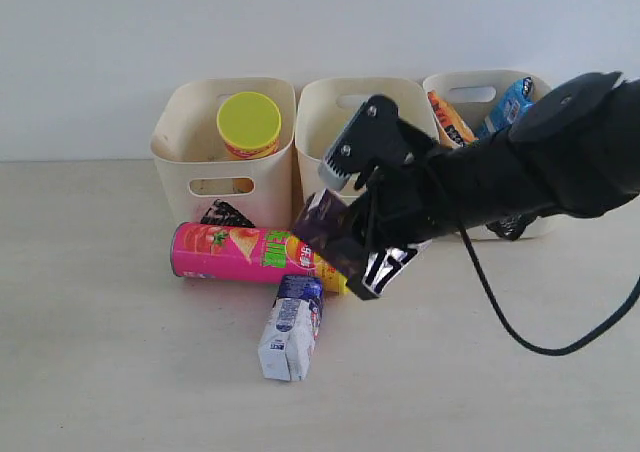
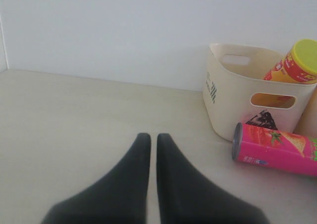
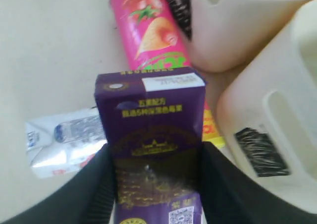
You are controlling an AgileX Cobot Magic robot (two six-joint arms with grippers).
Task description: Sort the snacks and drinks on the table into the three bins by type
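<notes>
My right gripper [image 1: 340, 242] is shut on the dark purple drink carton [image 3: 151, 120], its fingers [image 3: 99, 179] pressed to both sides. It holds the carton [image 1: 325, 227] tilted in front of the middle bin [image 1: 320, 112], over the lid end of the pink-green chip can [image 1: 235, 252] that lies on the table [image 1: 100, 352]. The white and blue carton [image 1: 291, 329] lies just in front of that can. The yellow-red can [image 1: 249, 124] stands in the left bin [image 1: 190, 147]. An orange bag [image 1: 450, 117] and a blue bag [image 1: 508, 104] sit in the right bin [image 1: 470, 84]. My left gripper [image 2: 153, 137] is shut and holds nothing, well above the bare table.
The right arm's black cable [image 1: 520, 322] loops down over the table at the right. A white wall [image 1: 100, 52] runs behind the bins. The left bin [image 2: 233, 95] and the lying pink can [image 2: 275, 149] also show in the left wrist view.
</notes>
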